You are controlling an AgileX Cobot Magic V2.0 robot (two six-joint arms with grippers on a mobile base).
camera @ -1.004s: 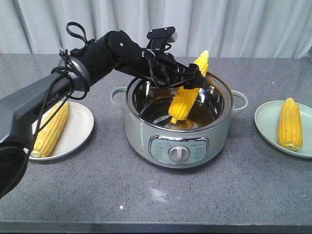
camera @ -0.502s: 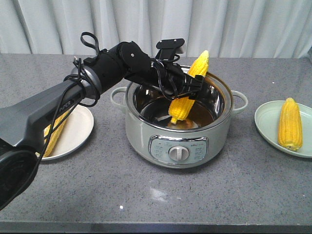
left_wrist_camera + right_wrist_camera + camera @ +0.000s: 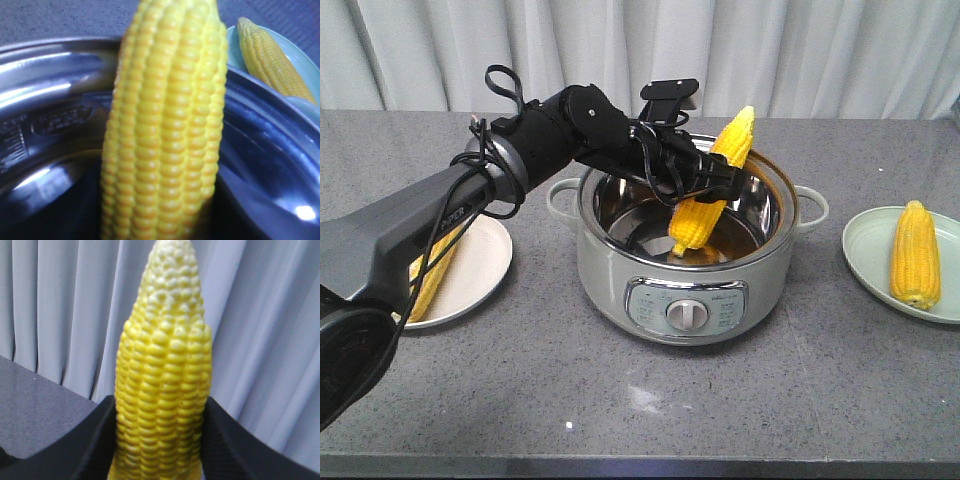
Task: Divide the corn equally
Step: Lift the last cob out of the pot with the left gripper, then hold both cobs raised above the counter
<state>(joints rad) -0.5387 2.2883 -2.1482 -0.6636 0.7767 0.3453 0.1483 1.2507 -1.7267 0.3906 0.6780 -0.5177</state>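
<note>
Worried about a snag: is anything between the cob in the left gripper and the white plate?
Yes, the pot. The cob in the left gripper hangs with its lower end inside it, seemingly below the rim on the plate's side. Beyond the rim, nothing visible lies before the white plate.

Left arm (image 3: 410, 225): the long lower-left link (image 3: 380, 250) is showing matte grey, with pale "PIPER" lettering (image 3: 452, 213) running along it. Joints (image 3: 555, 125) at upper centre are showing glossy black and rounded. Thin black cables (image 3: 500, 82) are looping off them, upper left. A black boxy camera mount (image 3: 669, 92) is sitting on top.
</note>
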